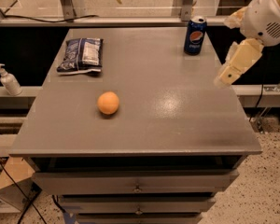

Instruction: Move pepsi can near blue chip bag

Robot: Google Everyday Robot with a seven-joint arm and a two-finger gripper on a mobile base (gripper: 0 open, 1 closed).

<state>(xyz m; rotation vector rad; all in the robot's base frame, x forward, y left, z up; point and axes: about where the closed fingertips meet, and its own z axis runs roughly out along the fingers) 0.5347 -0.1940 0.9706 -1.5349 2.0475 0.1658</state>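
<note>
The can (195, 35) stands upright at the counter's (177, 120) far right corner, close to the back edge. The gripper (228, 73) hangs over the right edge, nearer the front than the can and to its right, apart from it. The gripper is wide open. It holds nothing.

The can is dark blue with a silver top and a round red, white and blue logo facing forward. The bag (80, 55) lies flat near the far left corner, crinkled dark blue with a whitish patch.

An orange (108, 102) sits left of the counter's middle, nearer the front than the bag. The bare surface between can and bag holds nothing else. A pump bottle (8, 80) stands on a ledge beyond the left edge.
</note>
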